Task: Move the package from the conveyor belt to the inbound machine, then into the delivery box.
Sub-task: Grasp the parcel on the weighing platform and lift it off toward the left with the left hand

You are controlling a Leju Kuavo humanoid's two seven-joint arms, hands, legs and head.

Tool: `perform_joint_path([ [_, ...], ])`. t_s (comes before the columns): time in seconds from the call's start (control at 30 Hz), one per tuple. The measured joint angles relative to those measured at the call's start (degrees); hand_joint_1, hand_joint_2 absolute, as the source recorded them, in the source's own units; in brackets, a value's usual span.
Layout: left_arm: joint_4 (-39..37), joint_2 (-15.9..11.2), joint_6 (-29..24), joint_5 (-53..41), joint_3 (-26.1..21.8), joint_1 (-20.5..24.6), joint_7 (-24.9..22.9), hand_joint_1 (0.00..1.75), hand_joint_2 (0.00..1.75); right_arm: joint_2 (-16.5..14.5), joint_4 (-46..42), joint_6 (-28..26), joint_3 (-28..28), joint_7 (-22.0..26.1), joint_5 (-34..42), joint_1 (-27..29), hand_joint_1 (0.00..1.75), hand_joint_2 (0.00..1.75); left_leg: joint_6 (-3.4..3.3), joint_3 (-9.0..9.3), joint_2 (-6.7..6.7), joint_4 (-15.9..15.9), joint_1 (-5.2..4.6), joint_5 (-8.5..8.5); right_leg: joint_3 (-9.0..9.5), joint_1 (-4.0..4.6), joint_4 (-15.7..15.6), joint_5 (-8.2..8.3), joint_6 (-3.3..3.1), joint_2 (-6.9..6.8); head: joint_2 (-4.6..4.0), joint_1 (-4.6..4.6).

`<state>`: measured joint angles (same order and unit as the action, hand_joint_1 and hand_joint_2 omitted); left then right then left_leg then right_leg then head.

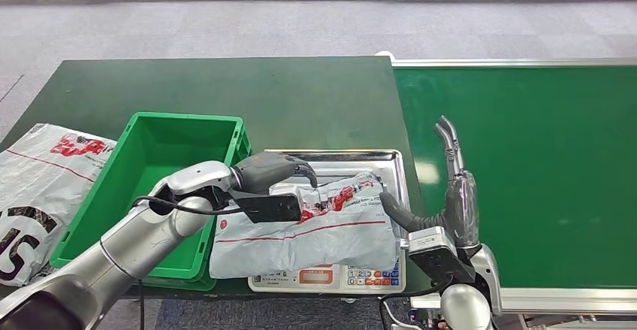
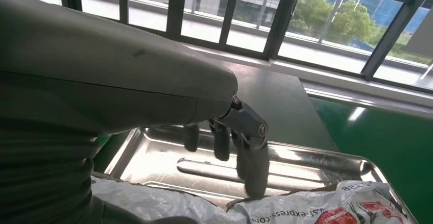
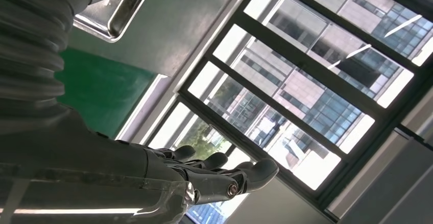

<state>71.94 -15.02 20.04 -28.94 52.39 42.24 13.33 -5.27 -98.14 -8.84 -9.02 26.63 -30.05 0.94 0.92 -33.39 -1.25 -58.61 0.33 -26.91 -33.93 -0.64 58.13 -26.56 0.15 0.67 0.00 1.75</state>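
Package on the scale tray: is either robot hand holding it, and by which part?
The left robot hand rests over the package's upper left edge; whether it grips cannot be told. The right robot hand holds nothing.

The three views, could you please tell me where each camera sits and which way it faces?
Head view: high on the body, looking down at the package on the steel tray; both arms show.
Left wrist view: behind the left hand, facing tray, package and windows.
Right wrist view: behind the right hand, tilted up at windows.
All share the tray.
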Motion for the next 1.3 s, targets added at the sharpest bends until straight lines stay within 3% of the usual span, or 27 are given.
perform_joint_path([
  [0.47, 3.7, -3.6, 0.6, 2.6, 2.1, 0.1, -1.4, 1.74, 1.75, 0.0, 0.3, 1.3, 0.8, 2.1, 2.0, 0.0, 0.0, 1.75, 0.0, -0.01, -0.02, 0.0, 0.0, 0.0, -0.01, 0.0, 0.0, -0.01, -0.01, 0.0, 0.0, 0.0],
  [0.6, 3.6, -3.6, 0.9, 4.0, 2.9, -0.1, -1.3, 0.01, 1.75, 0.0, 0.6, 1.3, 0.8, 2.4, 2.3, 0.0, 0.0, 1.75, 0.0, -0.01, -0.02, 0.0, 0.0, 0.0, -0.02, 0.0, 0.0, -0.01, -0.01, 0.0, 0.0, 0.0],
  [0.73, 3.4, -2.8, -1.5, 3.9, 3.2, -1.7, -1.2, 0.0, 0.0, 0.0, 0.6, 0.9, 0.8, 2.6, 2.4, 0.3, 0.0, 1.75, 0.0, -0.01, -0.02, 0.0, 0.0, 0.0, -0.03, 0.0, 0.0, -0.01, -0.01, 0.01, 0.0, 0.0],
  [0.9, 3.4, -1.7, -2.5, 3.2, 3.2, -3.9, -1.5, 0.0, 0.0, 0.0, 0.6, 0.3, 0.8, 2.6, 2.4, 1.1, 0.0, 1.75, 0.02, -0.02, 0.01, 0.0, 0.0, -0.02, -0.04, 0.0, 0.0, -0.01, -0.01, 0.01, 0.0, 0.0],
  [1.03, 3.5, -1.7, -1.7, 3.4, 3.2, -5.2, -1.2, 0.0, 1.75, 0.3, 0.6, 0.0, 0.8, 2.6, 2.3, 1.1, 0.0, 1.75, 0.02, -0.01, -0.01, 0.0, 0.0, -0.02, -0.04, 0.0, 0.0, -0.01, -0.01, 0.01, 0.0, 0.0],
  [1.3, 3.0, -1.1, 0.6, 4.0, 3.2, -7.1, 0.5, 0.0, 1.75, 1.0, 0.6, -0.3, 0.8, 1.9, 2.3, 0.9, 0.0, 1.75, 0.02, -0.02, -0.04, 0.0, 0.0, -0.02, -0.02, 0.0, 0.0, -0.01, -0.01, 0.0, 0.01, 0.0],
])
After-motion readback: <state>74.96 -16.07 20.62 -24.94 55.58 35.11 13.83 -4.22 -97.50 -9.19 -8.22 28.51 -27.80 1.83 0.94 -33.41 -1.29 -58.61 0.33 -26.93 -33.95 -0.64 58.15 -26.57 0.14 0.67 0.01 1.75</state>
